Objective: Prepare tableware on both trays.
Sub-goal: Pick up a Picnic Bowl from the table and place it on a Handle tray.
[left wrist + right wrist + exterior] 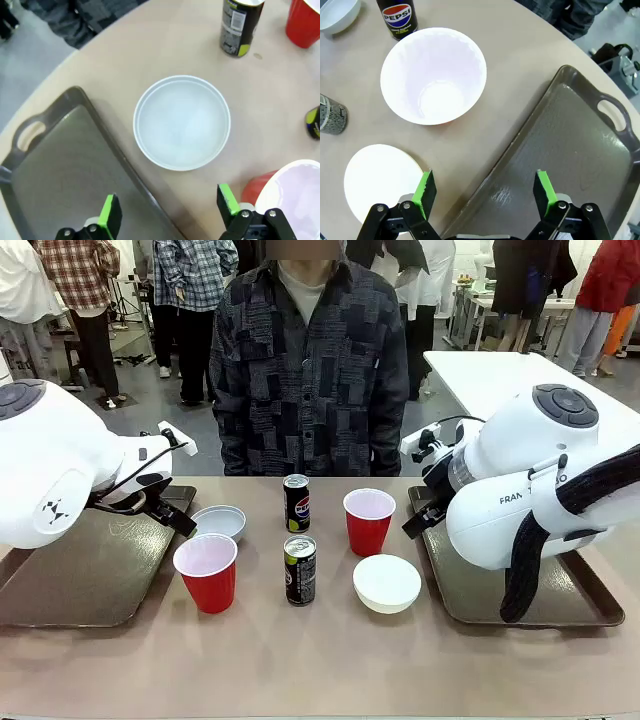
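Beige tabletop [300,660] is holding all six pieces between left tray [80,585] and right tray [470,600], neither loaded yet. I'm lining up the left gripper [169,206], jaws spread, on the white bowl [181,122] beside its tray and the right gripper [484,192], also spread, on a red cup [434,75]; I'm judging each needs a descent over one rim before closing

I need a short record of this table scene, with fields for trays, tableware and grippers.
Trays: left tray, right tray, one at each table side
Cups: left red cup, right red cup, upright on tabletop
Bowls: far bowl beside left tray, near bowl beside right tray
Cans: far can, near can, upright in the middle
Grippers: left gripper open, near far bowl; right gripper open, over right tray's edge
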Controlling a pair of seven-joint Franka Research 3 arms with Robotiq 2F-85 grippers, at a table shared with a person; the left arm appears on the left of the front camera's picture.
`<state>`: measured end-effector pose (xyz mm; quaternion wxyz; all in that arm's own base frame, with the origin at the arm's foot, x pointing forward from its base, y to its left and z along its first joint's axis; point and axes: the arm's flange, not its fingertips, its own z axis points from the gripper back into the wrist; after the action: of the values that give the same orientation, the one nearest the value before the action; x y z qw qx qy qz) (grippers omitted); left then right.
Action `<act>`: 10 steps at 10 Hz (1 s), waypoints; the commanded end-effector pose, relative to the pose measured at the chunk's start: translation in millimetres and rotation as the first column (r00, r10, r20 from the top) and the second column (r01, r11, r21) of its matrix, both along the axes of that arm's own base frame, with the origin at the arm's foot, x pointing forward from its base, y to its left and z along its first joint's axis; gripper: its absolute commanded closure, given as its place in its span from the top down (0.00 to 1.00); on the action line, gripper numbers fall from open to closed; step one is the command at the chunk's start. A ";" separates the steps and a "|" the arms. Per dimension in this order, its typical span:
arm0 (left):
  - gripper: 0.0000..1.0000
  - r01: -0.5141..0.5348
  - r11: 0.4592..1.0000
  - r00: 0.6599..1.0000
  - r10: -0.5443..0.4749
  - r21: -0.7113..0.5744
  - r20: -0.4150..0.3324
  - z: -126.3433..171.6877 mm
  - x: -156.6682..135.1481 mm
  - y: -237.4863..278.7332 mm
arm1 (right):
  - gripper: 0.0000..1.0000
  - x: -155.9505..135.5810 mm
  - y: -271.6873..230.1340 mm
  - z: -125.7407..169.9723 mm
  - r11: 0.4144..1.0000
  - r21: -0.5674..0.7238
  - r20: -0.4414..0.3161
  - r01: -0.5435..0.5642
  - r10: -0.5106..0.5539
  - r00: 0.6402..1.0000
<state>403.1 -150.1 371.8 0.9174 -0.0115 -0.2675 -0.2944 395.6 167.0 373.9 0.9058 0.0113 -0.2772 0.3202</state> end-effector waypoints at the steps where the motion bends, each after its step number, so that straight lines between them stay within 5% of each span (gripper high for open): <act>1: 1.00 0.000 1.000 1.000 0.000 0.000 0.000 0.0 0.0 0.0 | 1.00 0.0 0.0 0.0 1.000 0.000 0.000 0.000 0.000 1.000; 10: 1.00 0.000 1.000 1.000 0.000 0.000 0.000 0.0 0.0 0.0 | 1.00 0.0 0.0 0.0 1.000 0.000 0.000 0.000 0.000 1.000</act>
<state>403.1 -150.2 371.8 0.9174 -0.0115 -0.2675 -0.2944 395.6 166.9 373.9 0.9059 0.0112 -0.2772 0.3201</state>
